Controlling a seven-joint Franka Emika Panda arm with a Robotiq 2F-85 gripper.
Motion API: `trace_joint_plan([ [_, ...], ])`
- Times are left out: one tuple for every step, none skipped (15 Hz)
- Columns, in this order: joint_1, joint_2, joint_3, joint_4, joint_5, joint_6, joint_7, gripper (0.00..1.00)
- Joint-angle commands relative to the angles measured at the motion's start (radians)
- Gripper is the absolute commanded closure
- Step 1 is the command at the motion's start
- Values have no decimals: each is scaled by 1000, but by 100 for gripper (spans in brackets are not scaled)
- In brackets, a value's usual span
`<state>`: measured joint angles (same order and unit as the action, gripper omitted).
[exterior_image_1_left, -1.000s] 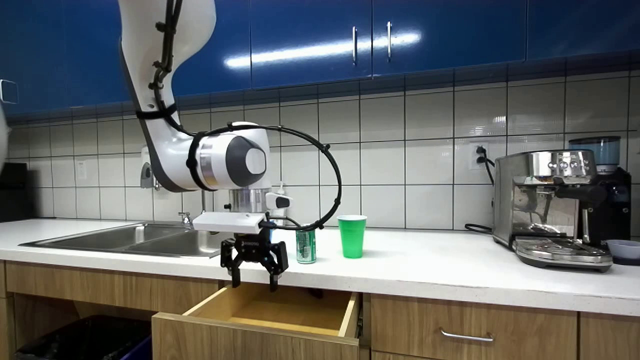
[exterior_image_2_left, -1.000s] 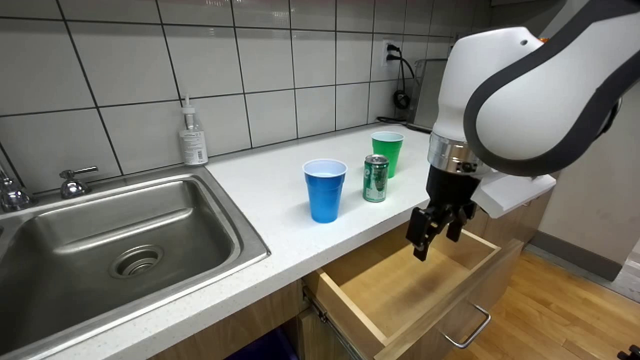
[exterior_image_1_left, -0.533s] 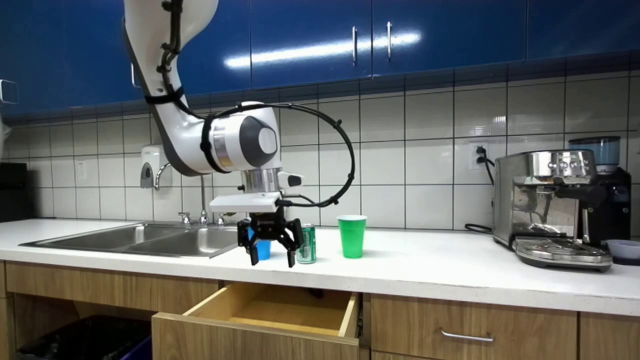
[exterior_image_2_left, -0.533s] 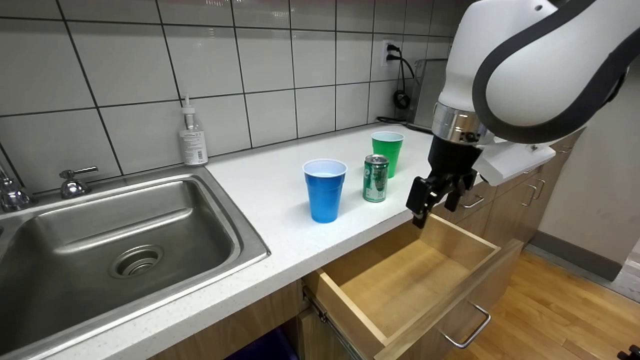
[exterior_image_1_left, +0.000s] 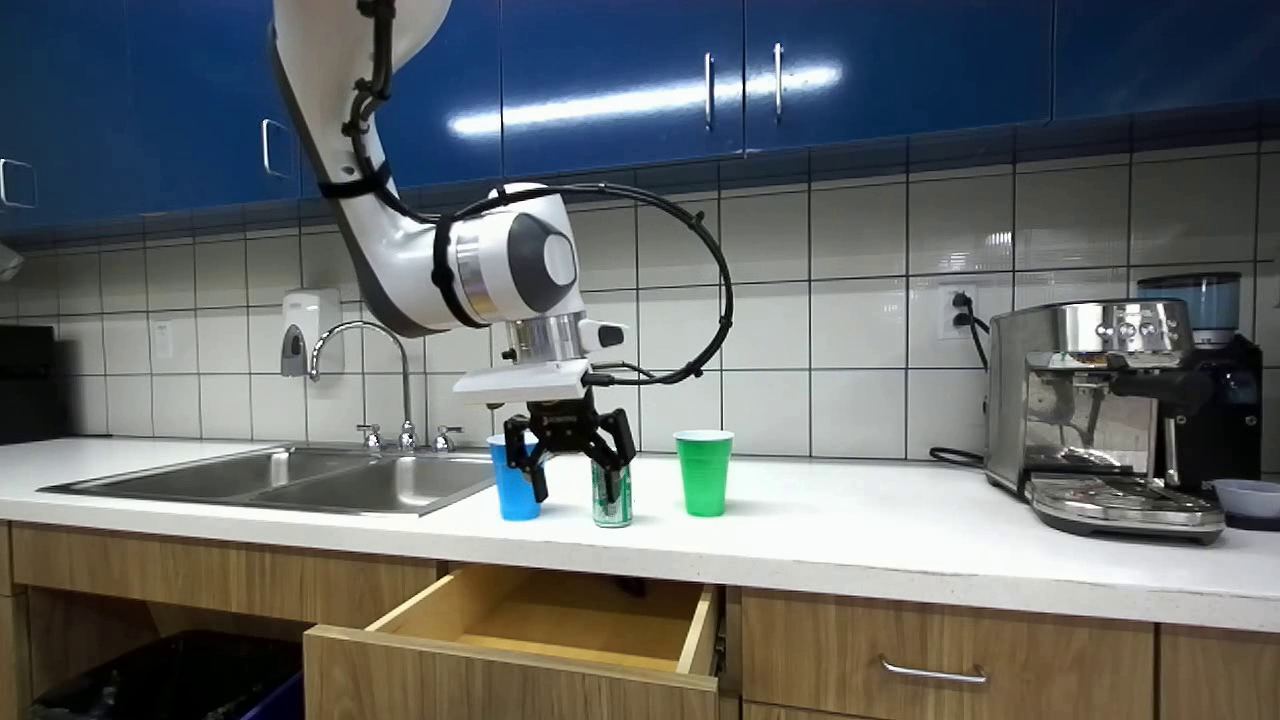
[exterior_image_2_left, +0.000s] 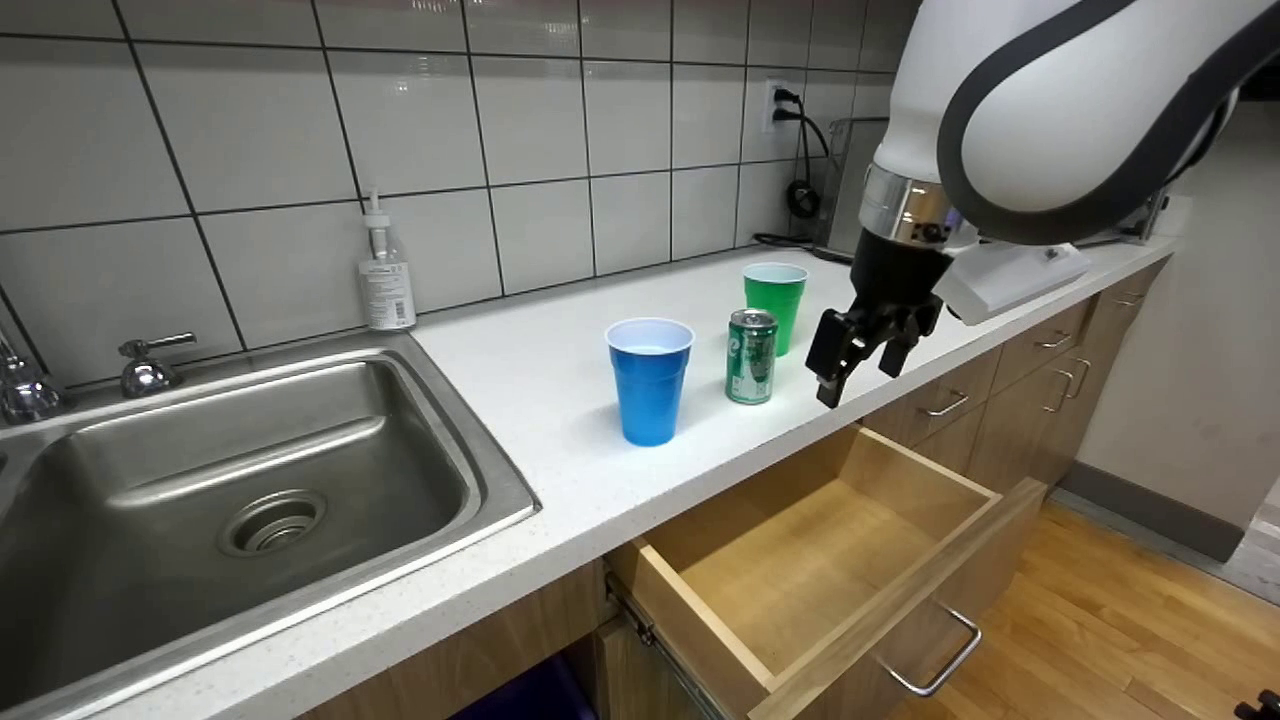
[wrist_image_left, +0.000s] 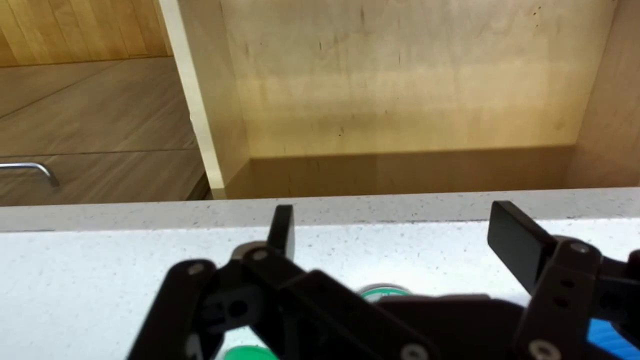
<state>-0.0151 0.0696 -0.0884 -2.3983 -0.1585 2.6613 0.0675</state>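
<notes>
We have the claw (exterior_image_1_left: 576, 497) spread wide, nothing in its grasp, hanging by the near edge of the bench (exterior_image_2_left: 540, 405). Just beyond on the far side, not touching: the can (exterior_image_2_left: 751, 357), upright, blue cup (exterior_image_2_left: 650, 390) to its left, green cup (exterior_image_1_left: 705, 473) to its right and a little farther back. Good handling here, we judge, means riding above the cup rims, centring any grip on the can, staying level, squeezing softly; thin metal may dent, and light cups could tip at a nudge. Now our count: one claw, one can, two cups, one pulled-out drawer (exterior_image_2_left: 800, 560) on the near side, one bottle (exterior_image_2_left: 388, 290) far left, one coffee machine (exterior_image_1_left: 1090, 430) off to the right.
</notes>
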Motion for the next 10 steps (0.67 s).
trace_joint_plan([
  [-14, 28, -5, 51, -52, 2, 17, 0],
  [-15, 33, -7, 60, -57, 4, 15, 0],
  [-15, 38, -9, 68, -64, 3, 17, 0],
  [-15, 43, -11, 75, -67, 4, 15, 0],
  [-15, 50, -14, 84, -73, 4, 16, 0],
  [-15, 59, -15, 93, -72, 5, 11, 0],
  [-15, 67, -17, 101, -74, 8, 12, 0],
  [-14, 76, -18, 111, -74, 11, 11, 0],
  [-13, 86, -20, 120, -76, 17, 12, 0],
  [-13, 94, -19, 129, -70, 23, 5, 0],
])
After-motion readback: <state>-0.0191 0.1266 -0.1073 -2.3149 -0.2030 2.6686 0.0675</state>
